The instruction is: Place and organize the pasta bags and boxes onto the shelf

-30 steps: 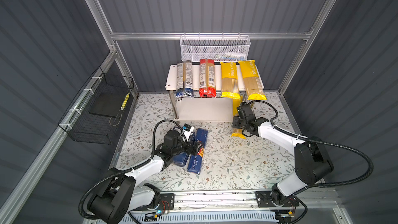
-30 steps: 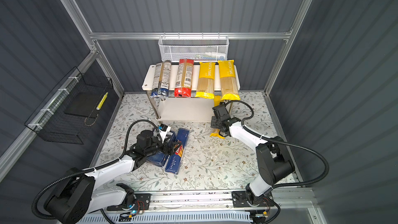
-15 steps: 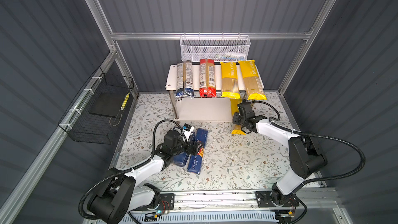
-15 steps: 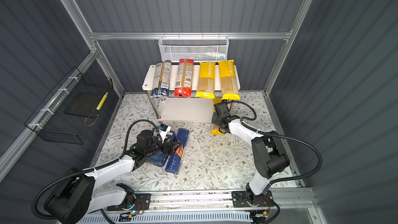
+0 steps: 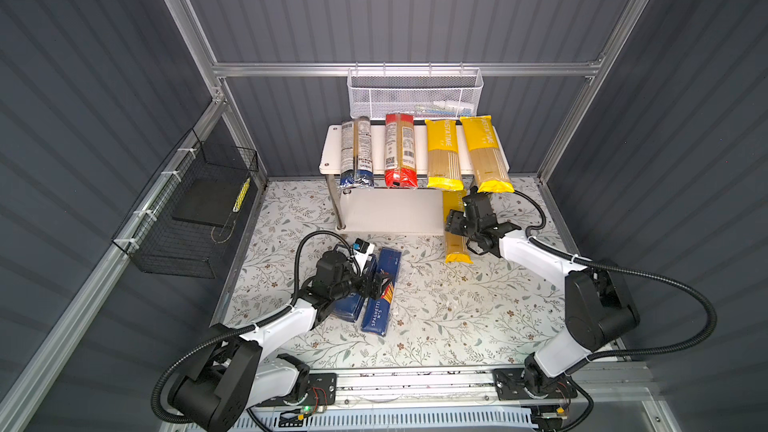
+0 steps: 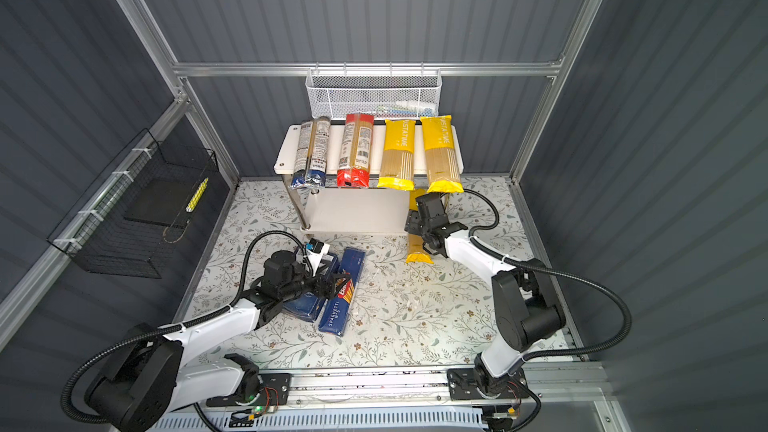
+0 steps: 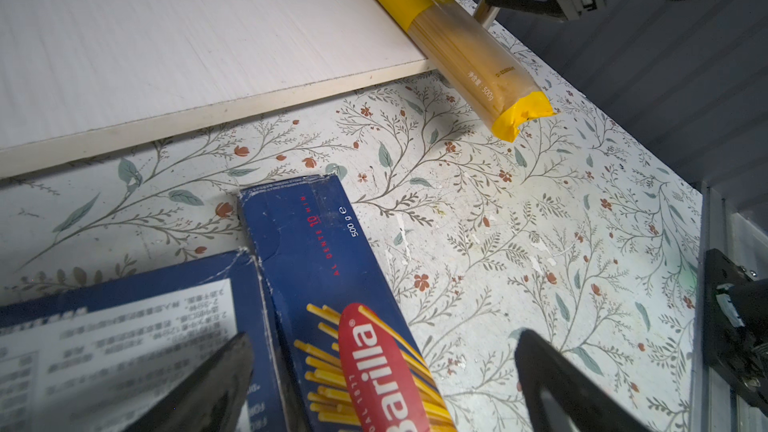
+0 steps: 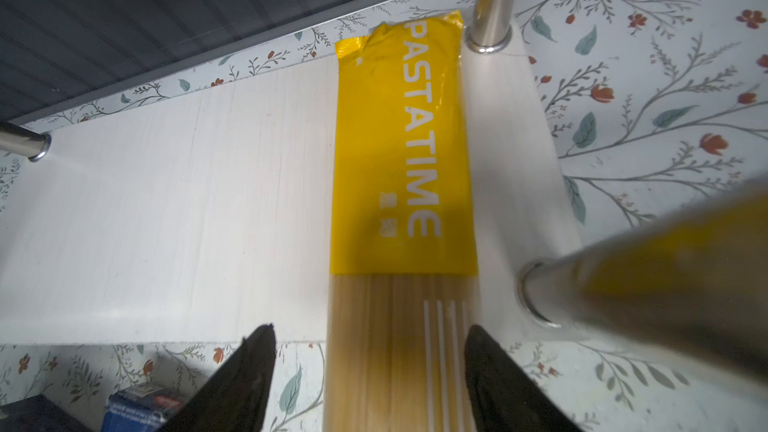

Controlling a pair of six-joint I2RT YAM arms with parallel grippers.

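Observation:
The shelf [image 5: 330, 155] carries a dark blue-black bag [image 5: 355, 151], a red-ended bag [image 5: 400, 149] and two yellow PASTATIME bags [image 5: 444, 151] on its top board. A third yellow bag [image 5: 456, 243] [image 8: 403, 151] lies on the lower board [image 5: 390, 211], its near end sticking out over the mat. My right gripper [image 5: 461, 228] [image 8: 370, 367] is open, a finger on each side of this bag. My left gripper [image 5: 376, 284] [image 7: 382, 371] hangs open over the slim SPAGHETTI box [image 5: 378, 313] [image 7: 316, 243], beside the wide box [image 5: 349, 309] [image 7: 124, 317].
A white mesh basket [image 5: 415, 93] hangs on the back wall above the shelf. A black wire basket [image 5: 195, 218] hangs on the left wall. Chrome shelf legs [image 8: 492, 2] stand close to the yellow bag. The floral mat [image 5: 457, 305] ends at the front rail [image 5: 415, 380].
My right gripper was shut on the yellow bag and has opened off it, moving slightly toward the shelf. The left arm and both boxes have not moved.

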